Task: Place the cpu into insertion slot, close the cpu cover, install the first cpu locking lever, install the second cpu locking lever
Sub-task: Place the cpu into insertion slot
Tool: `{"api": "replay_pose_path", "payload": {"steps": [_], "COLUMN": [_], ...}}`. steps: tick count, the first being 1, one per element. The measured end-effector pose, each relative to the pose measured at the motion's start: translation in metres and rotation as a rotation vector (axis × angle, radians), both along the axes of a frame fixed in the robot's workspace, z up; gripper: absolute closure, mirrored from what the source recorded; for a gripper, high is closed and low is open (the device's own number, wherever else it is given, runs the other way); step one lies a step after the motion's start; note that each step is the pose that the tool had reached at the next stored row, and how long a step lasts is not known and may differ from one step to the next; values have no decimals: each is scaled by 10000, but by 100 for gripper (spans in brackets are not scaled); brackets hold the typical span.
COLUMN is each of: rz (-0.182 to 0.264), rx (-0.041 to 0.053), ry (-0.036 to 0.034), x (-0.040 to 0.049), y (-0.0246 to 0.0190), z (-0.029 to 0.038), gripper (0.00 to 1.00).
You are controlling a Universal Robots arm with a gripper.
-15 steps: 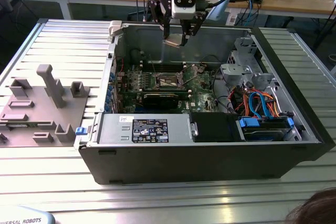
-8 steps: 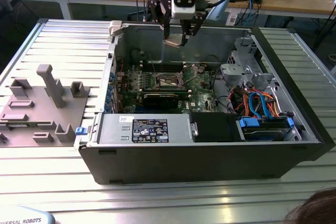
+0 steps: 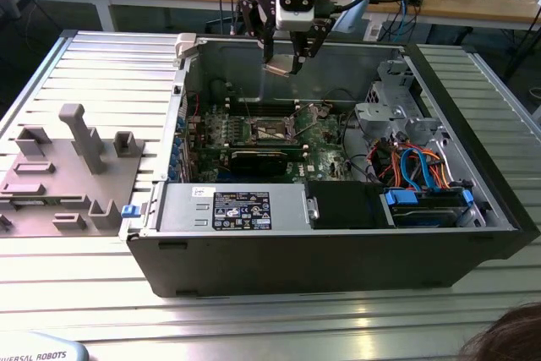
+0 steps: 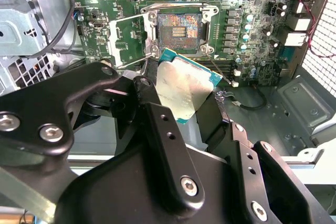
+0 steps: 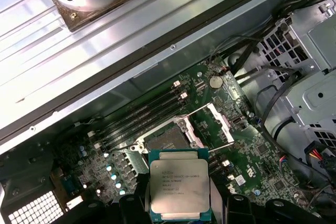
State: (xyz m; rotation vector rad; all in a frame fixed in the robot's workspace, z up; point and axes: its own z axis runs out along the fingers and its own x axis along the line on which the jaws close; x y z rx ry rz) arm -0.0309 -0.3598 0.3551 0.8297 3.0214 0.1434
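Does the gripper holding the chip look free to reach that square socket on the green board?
Likely yes: the gripper, holding the cpu, hangs above the insertion slot; the cpu cover is swung aside and nothing lies between.

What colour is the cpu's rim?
Teal-green on the cpu, around its silver-grey top; best in the first wrist view.

From the exterior view we look down from the near side, well back, over the whole case [image 3: 338, 251] on the surface [image 3: 110, 65], with the tool [image 3: 286, 63] at the far wall. In both wrist views we look down from close above, past the tool [image 4: 185, 95] [image 5: 180, 211] and cpu [image 4: 186, 85] [image 5: 180, 192], at the slot [image 4: 178, 30] [image 5: 160, 140]. The exterior view shares that slot [image 3: 275, 131].
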Motion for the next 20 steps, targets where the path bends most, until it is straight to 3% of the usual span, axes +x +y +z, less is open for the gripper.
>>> {"api": "replay_pose_path", "payload": {"steps": [20], "rz": [-117], "rx": [0], "ry": [0], "x": [0], "y": [0], "z": [0], "gripper": [46]}}
